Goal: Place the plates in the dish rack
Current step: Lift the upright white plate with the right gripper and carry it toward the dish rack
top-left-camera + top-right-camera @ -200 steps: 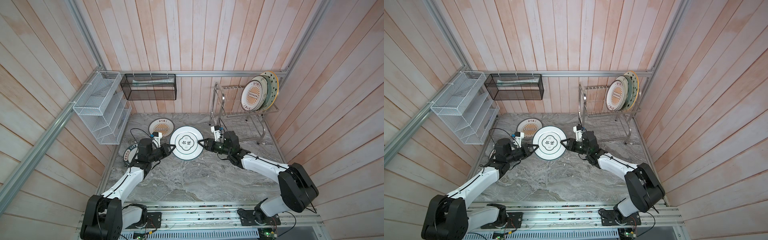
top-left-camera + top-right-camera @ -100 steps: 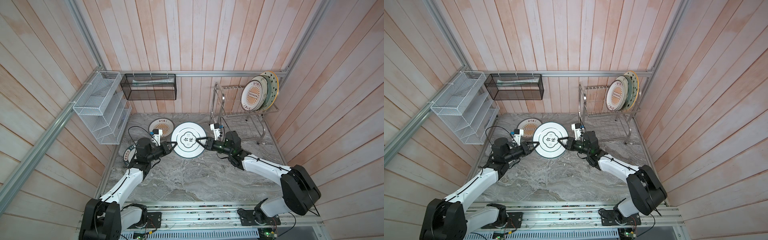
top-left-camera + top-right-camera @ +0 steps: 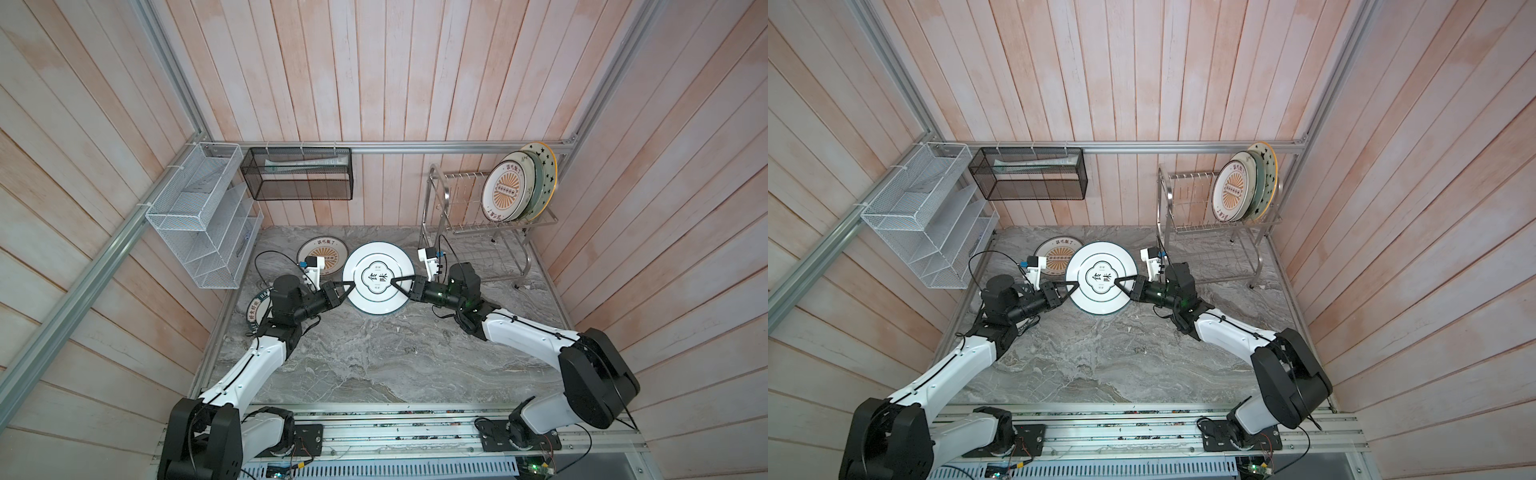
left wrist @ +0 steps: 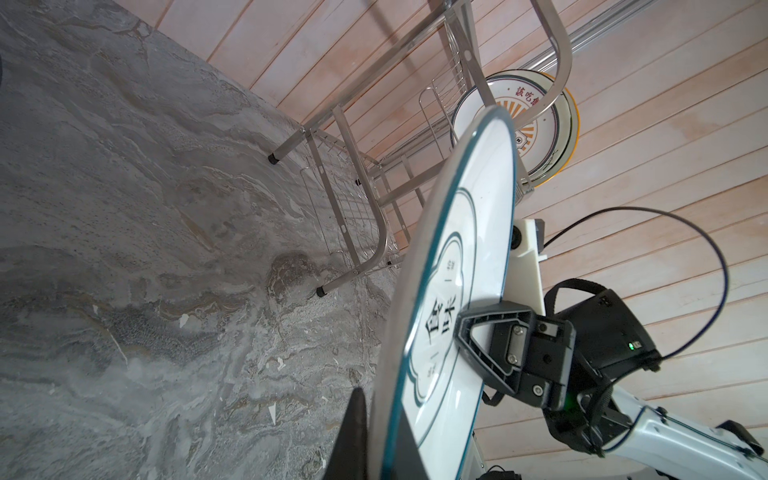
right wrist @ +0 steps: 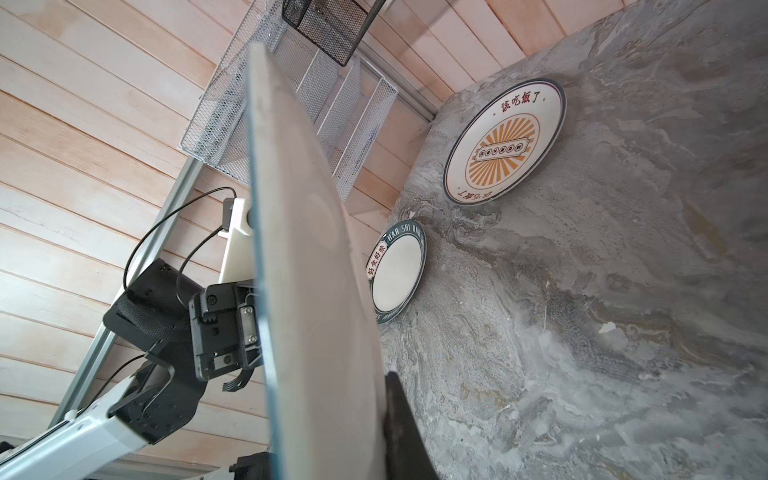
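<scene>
handover, i think: left fingers (image 4: 353,440) and right fingers (image 4: 494,311) both pinch the plate (image 3: 370,300) near the rack (image 4: 563,62). next, left must let go so right can slot it.

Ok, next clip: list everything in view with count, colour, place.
table: one, grey marble.
dish rack: one, steel, back right.
racked plates: at least three, mixed, on edge, upper tier.
green-ringed plate: one, white, held in the air, centre.
sunburst plate: one, cream-orange, flat on table, back left.
lettered plate: one, dark-green rim, flat, table's left side.
mesh shelf: one, white, left wall.
mesh box: one, black, back wall.
left gripper: one, black, shut on green-ringed plate.
right gripper: one, black, shut on opposite rim.
</scene>
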Robot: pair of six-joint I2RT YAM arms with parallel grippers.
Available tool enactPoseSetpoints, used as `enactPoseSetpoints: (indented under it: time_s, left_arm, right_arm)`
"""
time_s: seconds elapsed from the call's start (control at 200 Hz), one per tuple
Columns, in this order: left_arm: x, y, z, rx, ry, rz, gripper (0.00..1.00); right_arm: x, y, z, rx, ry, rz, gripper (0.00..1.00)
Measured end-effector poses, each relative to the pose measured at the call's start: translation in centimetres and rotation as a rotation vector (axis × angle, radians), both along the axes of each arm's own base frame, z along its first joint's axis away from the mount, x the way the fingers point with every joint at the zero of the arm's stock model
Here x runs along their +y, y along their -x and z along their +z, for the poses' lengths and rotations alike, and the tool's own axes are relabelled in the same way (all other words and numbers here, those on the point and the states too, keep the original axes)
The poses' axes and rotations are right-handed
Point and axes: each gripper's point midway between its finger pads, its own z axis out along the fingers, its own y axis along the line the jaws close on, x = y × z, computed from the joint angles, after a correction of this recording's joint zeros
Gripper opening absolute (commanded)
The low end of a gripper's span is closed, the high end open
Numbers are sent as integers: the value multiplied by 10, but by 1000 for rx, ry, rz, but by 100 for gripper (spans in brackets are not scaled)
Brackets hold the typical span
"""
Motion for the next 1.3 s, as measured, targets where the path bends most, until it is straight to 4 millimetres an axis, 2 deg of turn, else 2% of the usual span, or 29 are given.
enactPoseSetpoints:
  time_s: [0.05, 0.145, 0.28, 0.41, 0.505, 0.9, 1.16, 1.3]
  left_arm:
    - [0, 0, 0, 0, 0, 0, 21]
    - [0, 0, -1, 13, 4, 6, 37]
    - [1, 0, -3, 23, -2, 10, 46]
    - [1, 1, -4, 28, -9, 12, 49]
    - [2, 3, 2, 3, -10, 12, 50]
    - [14, 13, 46, -160, -5, 84, 51]
    - [20, 13, 50, -187, -4, 124, 52]
    - [19, 12, 49, -180, -1, 125, 53]
  right_arm:
    - [0, 0, 0, 0, 0, 0, 0]
    - [3, 4, -1, -9, 9, 17, 0]
    - [5, 8, -4, -18, 24, 31, 0]
    - [2, 6, -7, -33, 60, 11, 0]
    - [-3, 2, 0, -63, 83, -24, 0]
    - [-40, -8, 63, -281, 107, -240, 0]
    - [-64, -9, 97, -425, 127, -357, 0]
    - [-81, -9, 123, -516, 112, -435, 0]
